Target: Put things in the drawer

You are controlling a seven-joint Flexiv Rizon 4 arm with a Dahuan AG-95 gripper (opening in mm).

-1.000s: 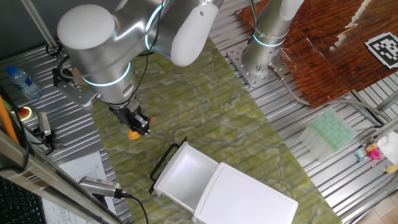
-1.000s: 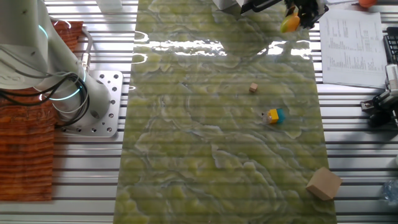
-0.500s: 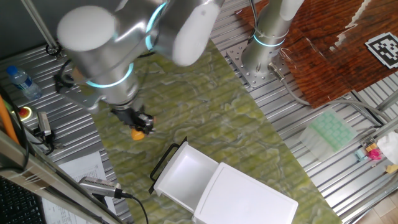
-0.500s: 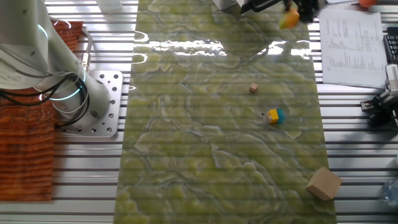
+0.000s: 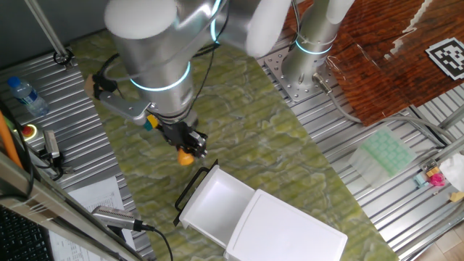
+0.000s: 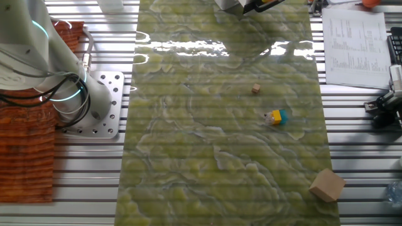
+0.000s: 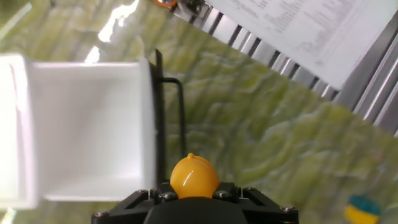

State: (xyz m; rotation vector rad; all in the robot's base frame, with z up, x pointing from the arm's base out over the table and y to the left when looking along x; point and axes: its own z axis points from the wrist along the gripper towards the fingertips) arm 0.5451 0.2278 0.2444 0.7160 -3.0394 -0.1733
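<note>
My gripper (image 5: 190, 147) is shut on the yellow-orange lemon-shaped toy fruit (image 5: 186, 156) and holds it above the mat, just left of the drawer's black wire handle (image 5: 190, 187). In the hand view the lemon (image 7: 194, 177) sits between the black jaws at the bottom, with the handle (image 7: 169, 118) and the open white drawer (image 7: 87, 130) just ahead. The drawer (image 5: 217, 204) stands pulled out of the white cabinet (image 5: 290, 232) and looks empty. A small tan cube (image 6: 255, 89) and a yellow and blue block (image 6: 275, 117) lie on the mat.
A tan wooden block (image 6: 326, 184) lies near the mat's corner. A clear water bottle (image 5: 27, 94), papers (image 5: 98, 199) and tools lie left of the mat. A pale green gridded tray (image 5: 388, 154) sits at the right. The arm's base (image 5: 308, 54) stands behind.
My gripper has carried the lemon to the right, from the left part of the mat to just beside the drawer's handle. In the other fixed view it has left the frame.
</note>
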